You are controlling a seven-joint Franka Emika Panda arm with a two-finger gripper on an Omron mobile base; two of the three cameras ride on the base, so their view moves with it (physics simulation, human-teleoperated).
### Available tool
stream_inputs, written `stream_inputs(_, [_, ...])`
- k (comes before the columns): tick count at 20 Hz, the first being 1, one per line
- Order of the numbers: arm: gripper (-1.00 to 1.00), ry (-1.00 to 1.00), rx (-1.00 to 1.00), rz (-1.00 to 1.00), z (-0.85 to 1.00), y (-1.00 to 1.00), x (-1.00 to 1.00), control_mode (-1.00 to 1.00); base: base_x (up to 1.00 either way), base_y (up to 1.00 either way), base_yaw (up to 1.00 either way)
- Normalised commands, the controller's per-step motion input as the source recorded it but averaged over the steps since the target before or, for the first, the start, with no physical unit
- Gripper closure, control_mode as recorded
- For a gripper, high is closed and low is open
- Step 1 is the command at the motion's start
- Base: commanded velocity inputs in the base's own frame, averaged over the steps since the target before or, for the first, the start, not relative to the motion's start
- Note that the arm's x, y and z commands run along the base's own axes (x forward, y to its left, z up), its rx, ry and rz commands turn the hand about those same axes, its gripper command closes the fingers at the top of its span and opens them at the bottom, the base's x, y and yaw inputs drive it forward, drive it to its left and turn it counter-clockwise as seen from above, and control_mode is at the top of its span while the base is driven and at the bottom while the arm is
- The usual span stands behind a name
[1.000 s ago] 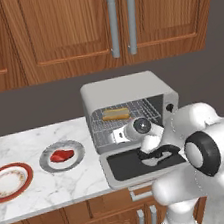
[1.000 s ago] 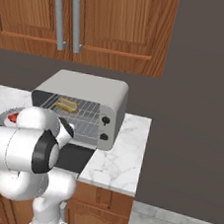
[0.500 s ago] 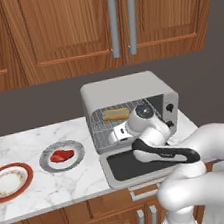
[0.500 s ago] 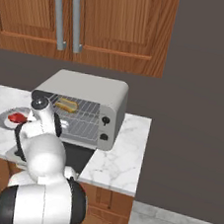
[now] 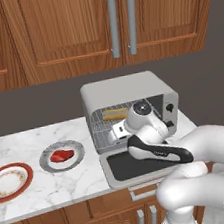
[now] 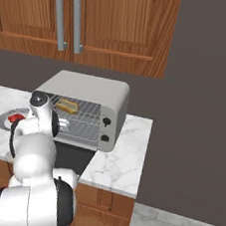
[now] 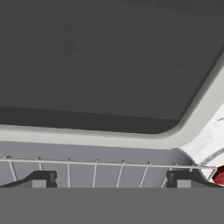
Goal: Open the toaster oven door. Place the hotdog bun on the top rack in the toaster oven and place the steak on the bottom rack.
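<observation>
The steak (image 5: 62,155) lay on a grey plate (image 5: 75,160) at the left centre of the left base view, on the marble bench (image 5: 44,186), close beside the toaster oven (image 5: 126,89). It was judged a thin, soft, light and probably slick piece, best taken across its narrow width from above with a gentle squeeze. The hotdog bun (image 5: 114,114) rested on the top rack (image 6: 82,114); the bottom rack (image 6: 78,128) was bare. The toaster oven door (image 5: 122,166) lay folded down flat at the centre of the frame.

The pincer (image 7: 109,178) was empty, its fingers standing wide apart at the bottom of the hand view, which looked onto the door glass. The arm was bent low over the open door, the hand close before the racks.
</observation>
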Motion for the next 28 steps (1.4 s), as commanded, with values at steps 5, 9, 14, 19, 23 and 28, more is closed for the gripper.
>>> stream_inputs(5, [-1.0,-0.07,-0.11,0.0,-0.01,0.0,0.3,-1.0,0.0,0.0,0.0])
stream_inputs(9, [-1.0,-0.01,-0.04,0.0,-0.1,0.0,0.12,-1.0,0.0,0.0,0.0])
stream_inputs(14, [-1.0,0.0,0.0,0.0,-0.18,-0.04,0.12,-1.0,0.0,0.0,0.0])
stream_inputs(19, [-1.0,0.0,0.0,0.0,-0.21,0.0,0.02,-1.0,0.0,0.0,0.0])
stream_inputs(23, [-1.0,0.0,0.0,0.0,-0.28,0.0,0.0,-1.0,0.0,0.0,0.0])
stream_inputs(28, [-1.0,0.0,0.0,0.0,0.0,-0.05,0.02,-1.0,0.0,0.0,0.0])
